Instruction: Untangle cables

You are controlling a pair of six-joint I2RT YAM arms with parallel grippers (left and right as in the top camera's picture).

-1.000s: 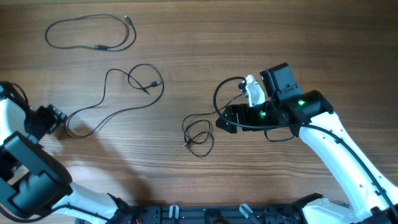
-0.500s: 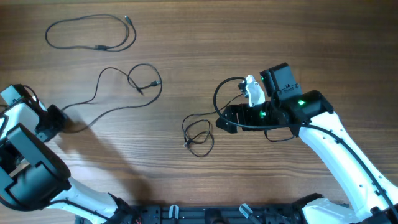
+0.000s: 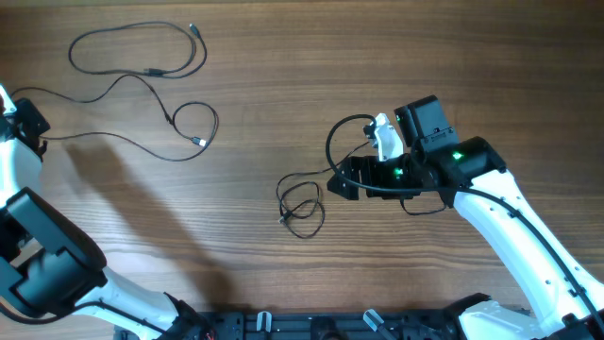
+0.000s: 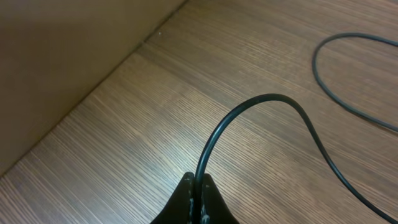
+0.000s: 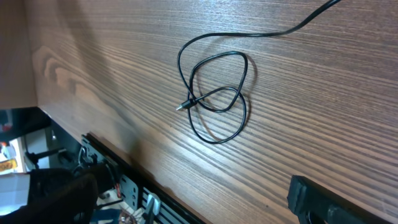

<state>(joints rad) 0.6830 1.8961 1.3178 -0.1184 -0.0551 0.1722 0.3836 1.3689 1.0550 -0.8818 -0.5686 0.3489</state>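
Three cables [image 3: 151, 72] laid out on the surface [image 3: 283, 283] — one pinched.
At the left edge the left end effector [image 4: 198, 194] is pressed together on the middle cable [image 4: 267, 97]; the looped cable [image 3: 151, 72] lies by the far-left corner; the coiled cable [image 5: 198, 99] is seen beside the right end effector [image 3: 338, 182] — which is spread open.

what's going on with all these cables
The left claw is pinched shut on the middle of one cable at the far left of the table, and the rest of it trails across the wood. A second cable lies alone in a loose loop at top left. The right claw sits by a third cable coiled mid-table. It is open and not gripping it.
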